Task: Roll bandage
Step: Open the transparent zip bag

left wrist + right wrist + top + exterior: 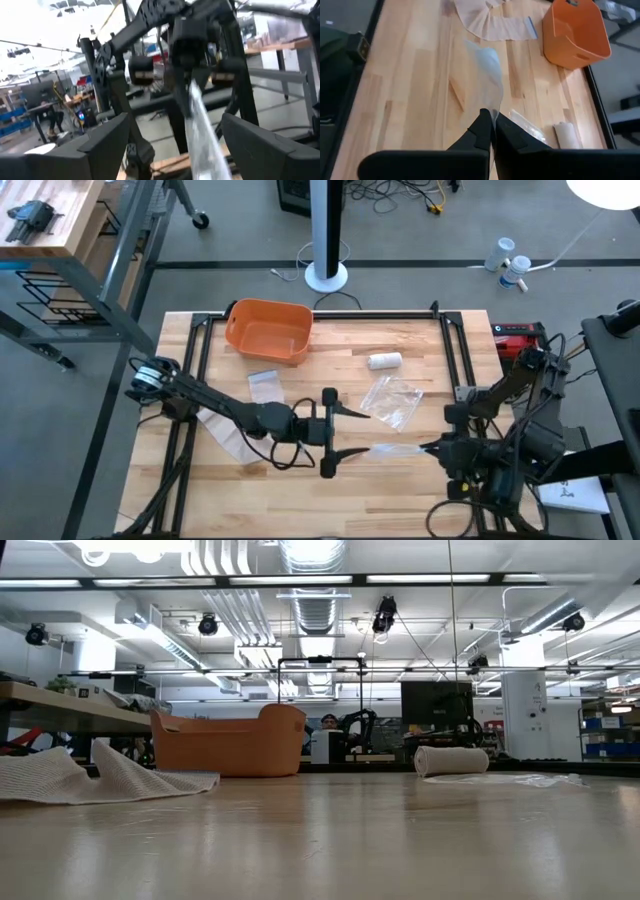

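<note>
Beyond my table the floor is grey concrete. A white pole on a round base stands just past the far edge, with cables trailing behind it. To my left sits a wooden workbench on a dark metal frame. Looking level across the room, I see long fluorescent lights under a ceiling of white ducts, a dark monitor, and blue shelving at the far right.
</note>
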Controlling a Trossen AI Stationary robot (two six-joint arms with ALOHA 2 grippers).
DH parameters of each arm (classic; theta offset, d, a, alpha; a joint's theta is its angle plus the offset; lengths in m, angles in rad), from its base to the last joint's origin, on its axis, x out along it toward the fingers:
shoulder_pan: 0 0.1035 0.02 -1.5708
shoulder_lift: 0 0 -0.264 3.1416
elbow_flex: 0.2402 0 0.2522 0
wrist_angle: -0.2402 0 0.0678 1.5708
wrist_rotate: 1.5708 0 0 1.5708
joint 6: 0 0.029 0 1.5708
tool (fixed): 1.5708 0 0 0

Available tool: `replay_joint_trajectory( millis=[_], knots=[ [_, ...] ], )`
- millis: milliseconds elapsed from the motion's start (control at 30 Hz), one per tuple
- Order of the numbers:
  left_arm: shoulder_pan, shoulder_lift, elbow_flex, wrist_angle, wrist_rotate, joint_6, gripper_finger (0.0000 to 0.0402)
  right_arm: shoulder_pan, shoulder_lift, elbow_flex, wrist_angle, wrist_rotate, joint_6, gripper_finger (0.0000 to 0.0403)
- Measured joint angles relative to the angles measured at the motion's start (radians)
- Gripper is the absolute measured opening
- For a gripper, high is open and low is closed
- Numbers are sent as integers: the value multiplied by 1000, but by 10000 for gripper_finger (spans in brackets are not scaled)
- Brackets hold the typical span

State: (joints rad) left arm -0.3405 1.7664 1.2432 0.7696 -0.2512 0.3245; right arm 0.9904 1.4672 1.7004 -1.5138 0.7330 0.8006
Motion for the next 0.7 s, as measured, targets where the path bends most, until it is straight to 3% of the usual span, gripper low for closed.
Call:
replay_joint_trajectory(
  millis=[200,433,700],
  knots=[
    [0,0,63,-40,0,5,302,-63,-6,-38,-6,-1,2,0],
    [1,-1,148,-102,-4,59,279,-120,-7,-59,-27,-8,-110,0],
    [0,-2,206,-400,0,-46,250,-120,-6,-100,-23,-8,-68,0]
  ],
)
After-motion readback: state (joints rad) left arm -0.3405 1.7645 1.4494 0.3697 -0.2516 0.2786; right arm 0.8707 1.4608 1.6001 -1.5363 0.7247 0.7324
